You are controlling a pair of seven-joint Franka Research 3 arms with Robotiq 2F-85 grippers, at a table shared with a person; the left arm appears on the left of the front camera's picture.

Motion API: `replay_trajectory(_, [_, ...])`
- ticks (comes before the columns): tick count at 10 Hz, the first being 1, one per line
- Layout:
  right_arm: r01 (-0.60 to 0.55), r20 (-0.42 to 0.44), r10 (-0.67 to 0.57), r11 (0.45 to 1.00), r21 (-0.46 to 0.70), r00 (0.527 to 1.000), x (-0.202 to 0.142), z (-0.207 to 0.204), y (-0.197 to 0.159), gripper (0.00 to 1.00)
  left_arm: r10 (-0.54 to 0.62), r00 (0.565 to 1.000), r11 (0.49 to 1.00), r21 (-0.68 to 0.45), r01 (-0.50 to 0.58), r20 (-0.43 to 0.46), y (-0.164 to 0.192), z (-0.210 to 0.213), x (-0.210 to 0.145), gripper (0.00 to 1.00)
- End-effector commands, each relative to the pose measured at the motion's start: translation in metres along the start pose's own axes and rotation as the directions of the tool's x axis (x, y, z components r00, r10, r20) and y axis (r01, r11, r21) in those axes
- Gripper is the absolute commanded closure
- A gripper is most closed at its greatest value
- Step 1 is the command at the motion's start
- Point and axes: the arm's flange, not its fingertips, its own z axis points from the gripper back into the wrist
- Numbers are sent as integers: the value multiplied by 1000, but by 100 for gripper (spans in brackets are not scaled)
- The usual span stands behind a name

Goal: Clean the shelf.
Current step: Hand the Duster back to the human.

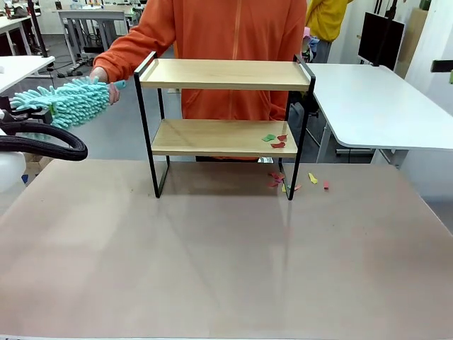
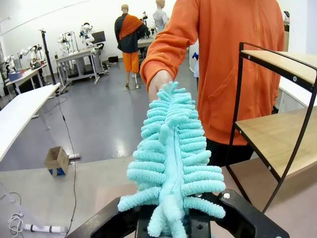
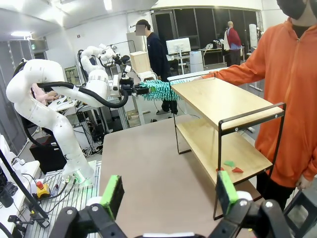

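Note:
The shelf [image 1: 225,74] stands at the far middle of the table, a two-tier rack with light wooden boards and a black frame. Green and red paper scraps [image 1: 274,140] lie on the right end of its lower board, and more scraps [image 1: 294,183] lie on the table by its right leg. My left gripper [image 2: 171,223] is shut on one end of a teal fluffy duster [image 2: 171,148], left of the shelf. A person's hand [image 2: 158,82] holds the duster's far end. My right gripper [image 3: 170,193] is open with nothing in it, well short of the shelf [image 3: 223,104].
A person in an orange hoodie [image 1: 226,35] stands right behind the shelf. A white table [image 1: 375,99] stands at the back right. My left arm's black cable [image 1: 42,138] loops at the left edge. The brown tabletop [image 1: 226,255] in front of the shelf is bare.

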Motion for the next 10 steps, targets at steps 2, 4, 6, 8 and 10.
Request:
replay_trajectory(2, [-15, 10, 15, 1000, 1, 1000, 2, 0, 2, 0, -8, 1000, 1000, 8, 8, 9, 3, 2, 2, 83])
replay_trajectory(4, [-15, 10, 15, 1000, 1, 1000, 2, 0, 2, 0, 0, 1000, 1000, 0, 0, 0, 0, 0, 0, 26])
replay_trajectory(6, [-15, 10, 15, 1000, 1, 1000, 2, 0, 2, 0, 58, 998, 998, -34, -59, -28, 5, 13, 14, 0])
replay_trajectory(8, [-15, 10, 15, 1000, 1, 1000, 2, 0, 2, 0, 101, 994, 995, -24, -102, -42, 20, 25, 39, 0])
replay_trajectory(10, [-15, 10, 15, 1000, 1, 1000, 2, 0, 2, 0, 205, 978, 978, -28, -207, -47, 36, 40, 81, 0])
